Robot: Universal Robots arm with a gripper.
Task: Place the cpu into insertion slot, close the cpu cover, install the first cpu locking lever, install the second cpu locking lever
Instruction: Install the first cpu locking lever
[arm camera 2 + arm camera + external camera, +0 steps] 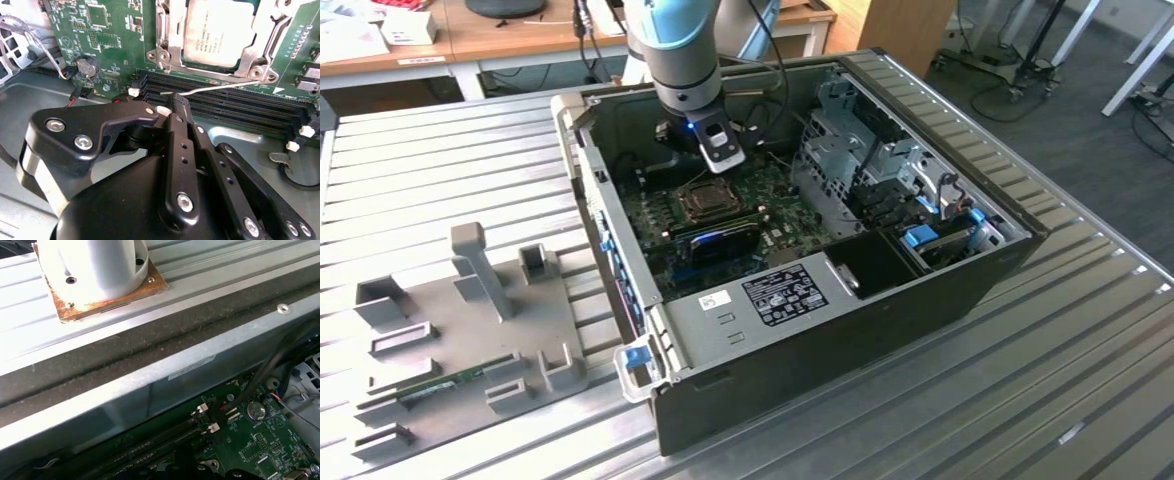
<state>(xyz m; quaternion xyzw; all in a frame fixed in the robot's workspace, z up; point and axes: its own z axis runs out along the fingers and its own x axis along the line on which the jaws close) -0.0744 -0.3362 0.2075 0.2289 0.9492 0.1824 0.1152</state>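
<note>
In the second wrist view the cpu [217,32] lies flat in the insertion slot [708,201], pale silver face up. The silver cpu cover [252,60] rests down around it. A thin silver locking lever [215,88] runs from the socket's corner out over the black memory slots [235,107]. My gripper [176,102] is shut, with its black fingertips right at the lever's free end; whether they touch it I cannot tell. In the exterior view the gripper [699,172] hangs inside the open computer case, just behind the socket.
A grey perforated drive cage [847,150] stands at the exterior view's right of the board. A coin battery [86,65] and loose wires lie near the gripper. The case wall [150,385] rises close by. A grey fixture plate [467,320] lies on the slatted table outside the case.
</note>
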